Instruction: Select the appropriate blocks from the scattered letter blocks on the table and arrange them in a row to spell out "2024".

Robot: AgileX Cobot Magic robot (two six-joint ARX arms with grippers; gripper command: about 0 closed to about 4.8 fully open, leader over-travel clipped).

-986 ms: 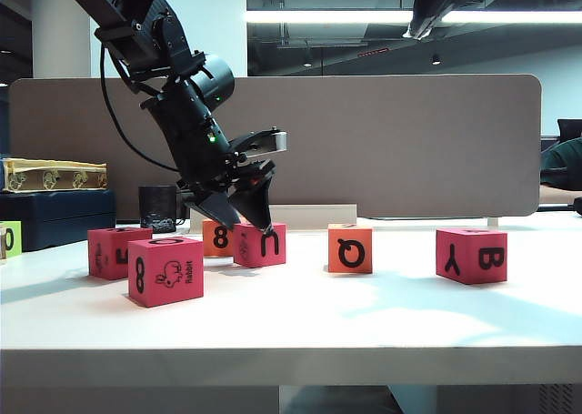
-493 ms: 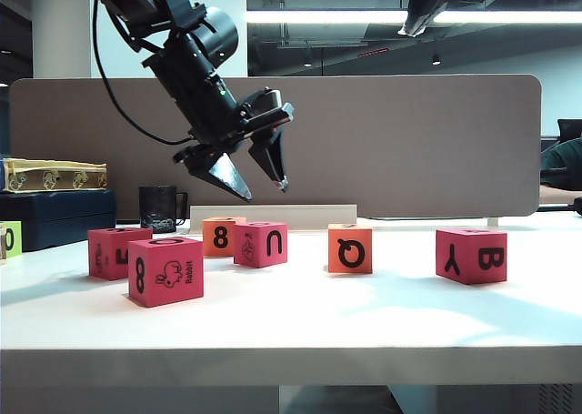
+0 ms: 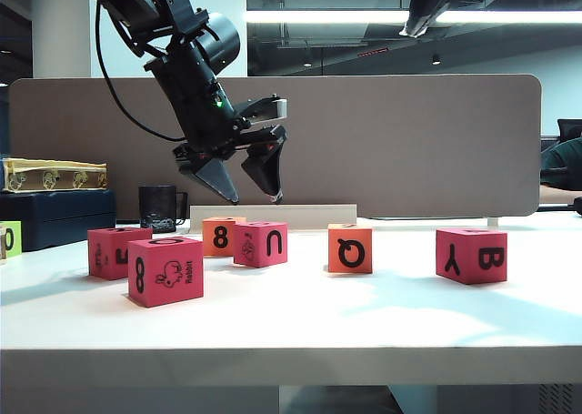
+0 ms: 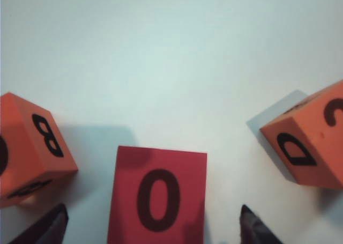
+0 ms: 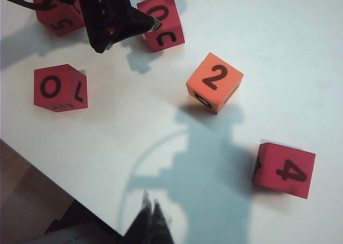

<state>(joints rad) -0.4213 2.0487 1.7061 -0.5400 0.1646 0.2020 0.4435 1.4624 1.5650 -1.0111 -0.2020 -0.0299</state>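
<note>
The right hand [image 5: 151,218] hangs over the near edge of the white tabletop [image 3: 382,328], fingers together. Farther back, the left hand [image 3: 253,196] hovers empty above the pink U cube [image 3: 261,243], fingers apart. The other blocks are scattered around. A beige partition [image 3: 409,141] stands behind.

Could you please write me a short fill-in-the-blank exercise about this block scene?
1. The left gripper hangs ____ the pink U block, fingers open.
2. From above, the orange Q block shows the digit ____.
3. The right gripper's fingers are ____.
4. The pink Y/B block shows the digit ____ on top.

Missing words: above; 2; shut; 4
</note>
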